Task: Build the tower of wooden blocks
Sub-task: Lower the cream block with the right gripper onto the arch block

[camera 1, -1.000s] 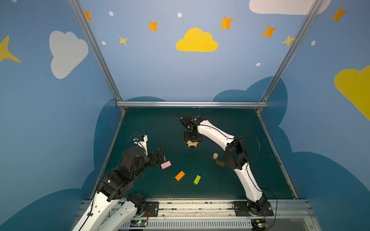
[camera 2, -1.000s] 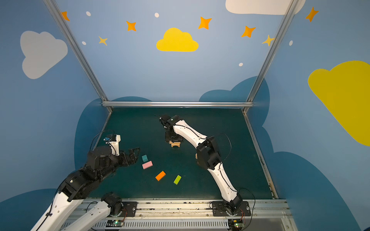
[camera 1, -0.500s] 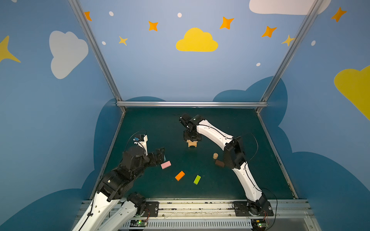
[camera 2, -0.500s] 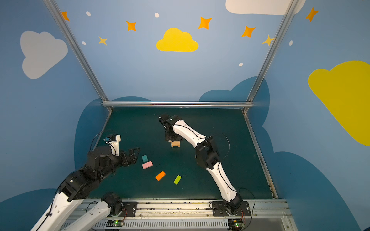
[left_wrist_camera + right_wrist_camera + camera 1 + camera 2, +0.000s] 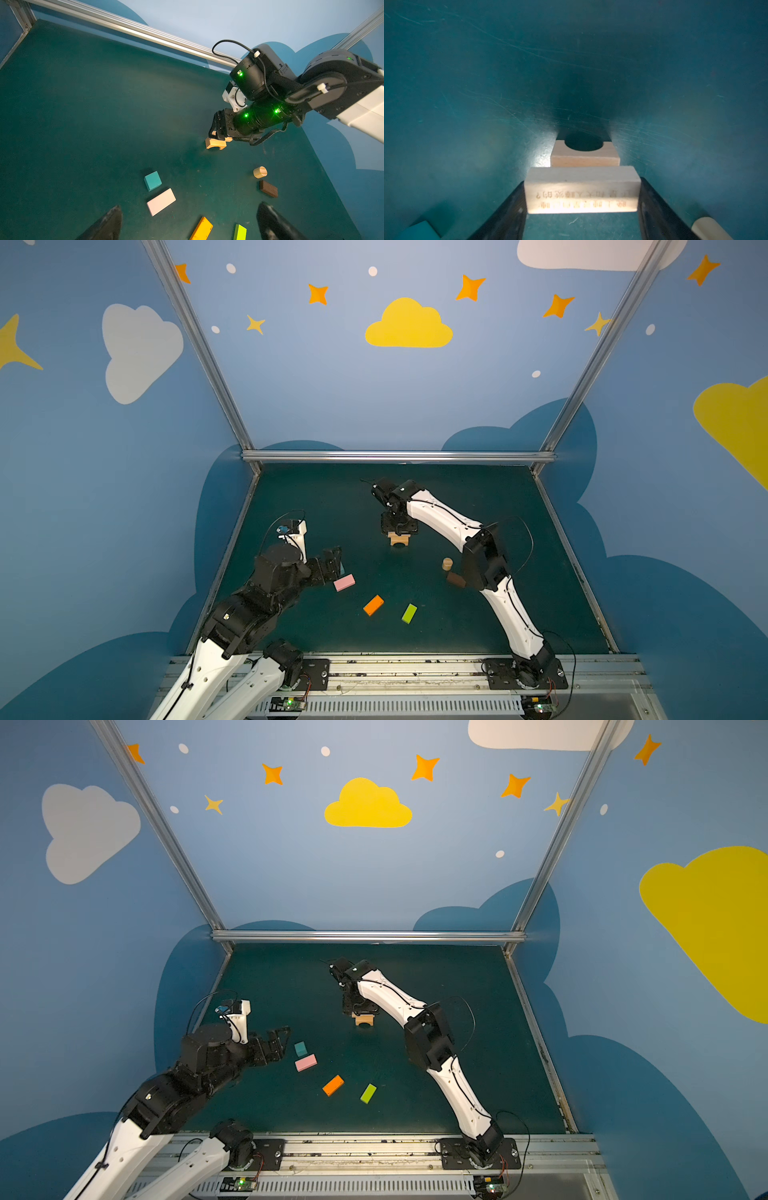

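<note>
Jaws released on left gripper [image 5: 279, 1043], near teal cube [image 5: 300, 1048] and pink brick [image 5: 306, 1062]; orange brick [image 5: 333, 1085]; tan plank [image 5: 581, 190] clamped in right gripper [image 5: 399, 528] directly over tan arch [image 5: 583, 161], contact unclear; lime green brick [image 5: 368, 1093]; tan cylinder [image 5: 447, 563] just beside dark brown brick [image 5: 456, 579].

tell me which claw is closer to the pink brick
Left: the left claw hangs open just beside the pink brick; the right claw is farther back, shut on the tan plank.

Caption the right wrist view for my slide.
Right gripper holds a tan plank over the arch on the green table.
</note>
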Motion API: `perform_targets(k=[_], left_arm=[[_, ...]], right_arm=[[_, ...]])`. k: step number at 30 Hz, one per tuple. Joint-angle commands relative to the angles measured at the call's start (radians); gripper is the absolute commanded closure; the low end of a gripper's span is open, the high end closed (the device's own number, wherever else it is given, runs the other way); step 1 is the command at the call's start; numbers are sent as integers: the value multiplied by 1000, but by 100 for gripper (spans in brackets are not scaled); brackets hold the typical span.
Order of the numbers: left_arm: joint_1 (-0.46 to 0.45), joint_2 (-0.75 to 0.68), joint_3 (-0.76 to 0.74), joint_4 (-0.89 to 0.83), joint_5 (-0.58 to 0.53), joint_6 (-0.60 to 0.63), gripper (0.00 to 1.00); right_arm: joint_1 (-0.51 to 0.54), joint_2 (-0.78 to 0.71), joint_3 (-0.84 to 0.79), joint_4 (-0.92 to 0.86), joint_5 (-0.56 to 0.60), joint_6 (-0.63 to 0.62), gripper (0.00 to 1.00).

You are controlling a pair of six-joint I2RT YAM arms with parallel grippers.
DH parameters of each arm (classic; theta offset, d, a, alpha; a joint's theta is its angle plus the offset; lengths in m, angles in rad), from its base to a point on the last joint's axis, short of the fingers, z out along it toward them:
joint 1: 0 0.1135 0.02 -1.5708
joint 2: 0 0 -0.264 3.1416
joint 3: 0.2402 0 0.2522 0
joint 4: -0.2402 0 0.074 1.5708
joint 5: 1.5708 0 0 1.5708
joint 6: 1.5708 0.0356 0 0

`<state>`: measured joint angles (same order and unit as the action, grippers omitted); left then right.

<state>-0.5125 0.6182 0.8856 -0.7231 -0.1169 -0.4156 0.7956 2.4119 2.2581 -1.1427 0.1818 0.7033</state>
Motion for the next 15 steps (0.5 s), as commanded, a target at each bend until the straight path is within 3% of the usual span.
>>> perform_targets(k=[1,15], left_arm=[[4,-6,-11,-13,4,15,0],[4,-8,-14,-16,0,12,0]], right_arm=[[2,26,23,-27,16,13,34],[1,37,23,-20,13,16,33]])
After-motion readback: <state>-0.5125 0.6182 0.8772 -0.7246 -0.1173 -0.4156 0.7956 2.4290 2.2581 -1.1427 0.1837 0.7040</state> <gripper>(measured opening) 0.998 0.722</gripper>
